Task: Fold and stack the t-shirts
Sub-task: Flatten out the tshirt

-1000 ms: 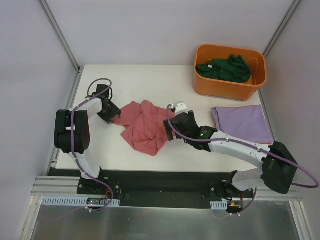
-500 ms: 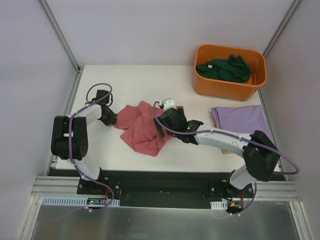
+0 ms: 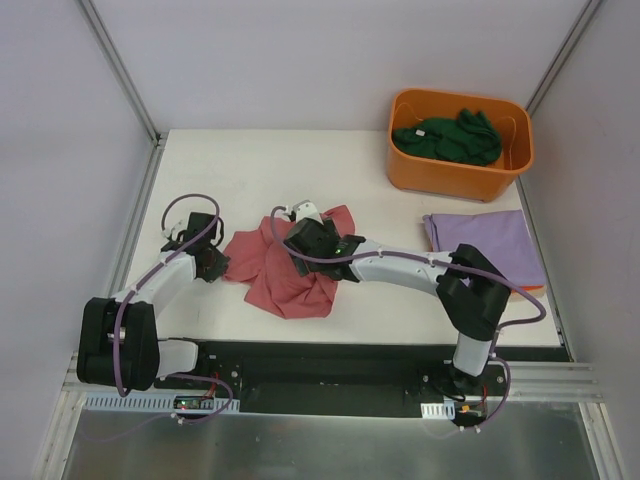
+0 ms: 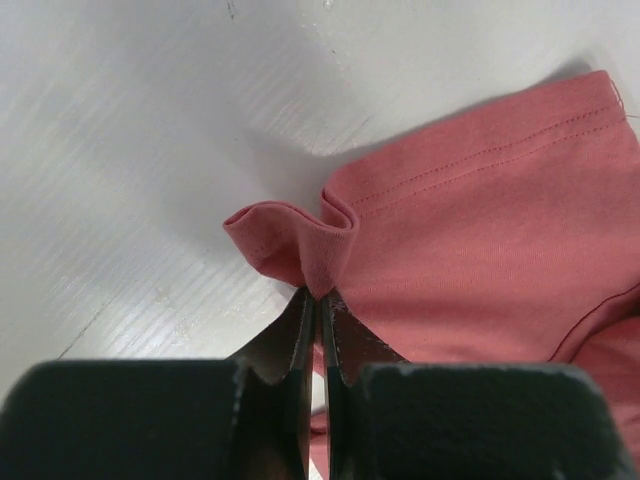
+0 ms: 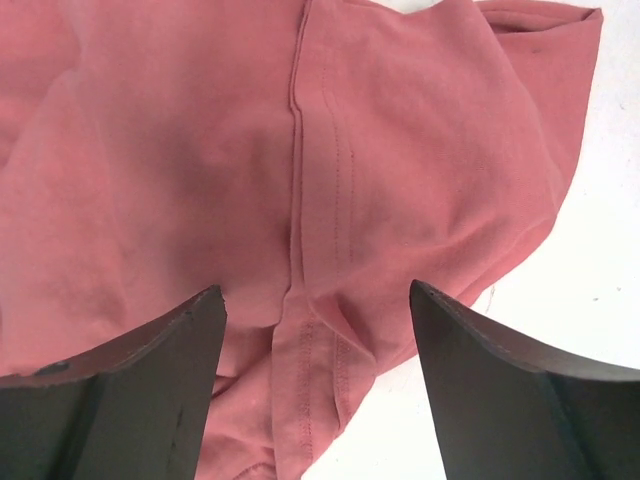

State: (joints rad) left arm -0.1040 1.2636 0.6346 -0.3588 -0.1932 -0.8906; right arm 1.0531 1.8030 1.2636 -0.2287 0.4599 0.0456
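Left gripper [image 4: 318, 295]: I have it pinched tight on a puckered fold at the hemmed edge of the red shirt [image 4: 480, 250], low on the left of the table [image 3: 300, 160].
Right gripper [image 5: 315, 290]: the fingers are spread wide, hovering over the middle of that same shirt with a seam running between them; it holds nothing.
Red shirt, place: it's bunched in a heap mid-table, between my two grippers.
Handling: I judge it light and limp, so it will sag and drag. Hems and corners are the spots to pinch, one per gripper, to spread it out.
Purple shirt [image 3: 485, 245]: it's folded flat on the right, well apart from the heap. I reckon that's my stack base.
Tub [image 3: 410, 170]: it's in the far right corner with a crumpled green shirt [image 3: 445, 138] inside; I can make out nothing else in it.
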